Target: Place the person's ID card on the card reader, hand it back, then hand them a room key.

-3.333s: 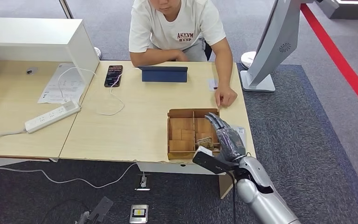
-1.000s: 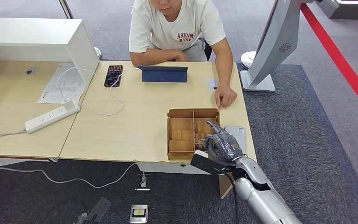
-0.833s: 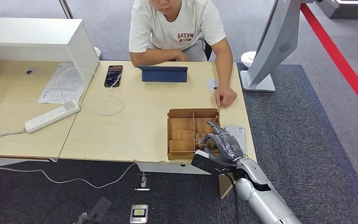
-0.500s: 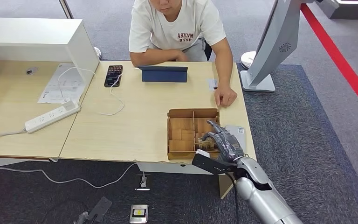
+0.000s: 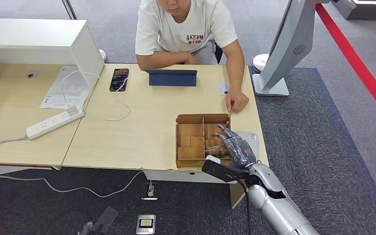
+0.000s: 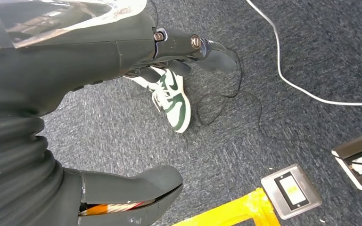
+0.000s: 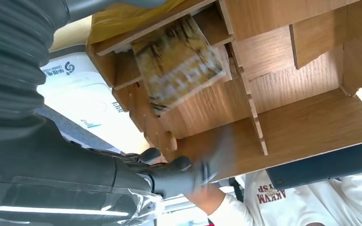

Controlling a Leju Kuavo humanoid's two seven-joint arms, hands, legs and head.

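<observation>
My right hand (image 5: 235, 147) hovers over the right side of the wooden compartment box (image 5: 191, 142) at the table's near edge, fingers spread. A gold-and-black patterned room key card (image 5: 216, 149) leans in a near-right compartment beside the hand. In the right wrist view the room key card (image 7: 179, 61) stands tilted and blurred, while my dark fingers (image 7: 169, 172) sit apart from it along the box wall. The white card reader (image 5: 249, 138) lies just right of the box. A small white ID card (image 5: 223, 88) rests by the person's hand (image 5: 236, 102). My left hand (image 6: 122, 56) hangs over the floor, holding nothing.
A person sits across the table with a blue tablet (image 5: 171, 77) in front of them. A phone (image 5: 119, 79), papers, a power strip (image 5: 55, 122) and cables lie to the left. A white monitor stand (image 5: 274, 73) is on the floor at the right.
My right hand's fingers, curled down into the box a second ago, have lifted and straightened somewhat. The person and the other table items have not moved.
</observation>
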